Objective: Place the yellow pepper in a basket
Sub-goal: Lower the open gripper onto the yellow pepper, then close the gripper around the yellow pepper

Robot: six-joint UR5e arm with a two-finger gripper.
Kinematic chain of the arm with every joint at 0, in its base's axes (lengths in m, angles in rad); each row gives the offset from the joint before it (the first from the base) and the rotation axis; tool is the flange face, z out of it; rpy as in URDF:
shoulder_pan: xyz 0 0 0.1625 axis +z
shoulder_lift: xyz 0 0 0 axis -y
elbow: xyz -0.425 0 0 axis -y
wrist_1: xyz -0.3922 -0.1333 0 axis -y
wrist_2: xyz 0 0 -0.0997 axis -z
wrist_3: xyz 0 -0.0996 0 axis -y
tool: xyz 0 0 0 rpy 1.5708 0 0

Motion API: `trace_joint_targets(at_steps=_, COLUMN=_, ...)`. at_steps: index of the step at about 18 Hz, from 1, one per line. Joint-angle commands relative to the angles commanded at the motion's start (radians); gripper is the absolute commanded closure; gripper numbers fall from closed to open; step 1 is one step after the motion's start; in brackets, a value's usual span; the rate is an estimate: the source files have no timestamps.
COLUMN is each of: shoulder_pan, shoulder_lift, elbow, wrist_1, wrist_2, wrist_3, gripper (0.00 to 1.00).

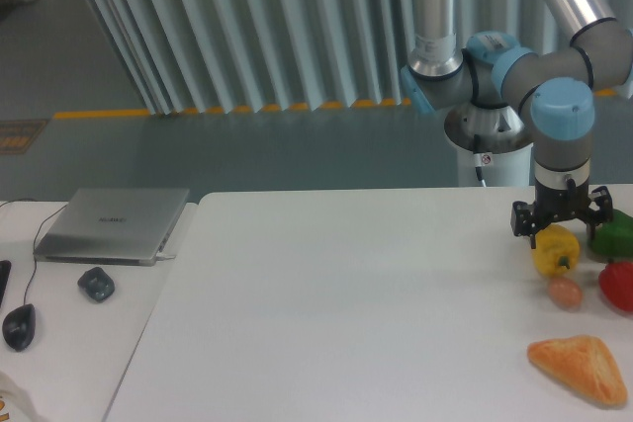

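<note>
The yellow pepper (554,253) lies on the white table (346,313) near its right edge. My gripper (559,227) hangs straight down right over it, open, its black fingers pointing down toward the pepper. I cannot tell whether the fingers touch the pepper. No basket is in view.
A green pepper (616,233) and a red pepper (618,285) lie just right of the yellow one. A small brown egg (565,292) sits just in front of it. A piece of bread (581,368) lies at the front right. On the left are a laptop (111,224) and two mice (96,284).
</note>
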Motion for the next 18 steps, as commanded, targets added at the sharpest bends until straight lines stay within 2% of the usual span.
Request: trace_joint_targets(at_steps=18, shoulder_pan=-0.015, shoulder_lift=-0.037, elbow=-0.002, wrist_1=0.003, wrist_2=0.043, wrist_3=-0.02, gripper=0.0)
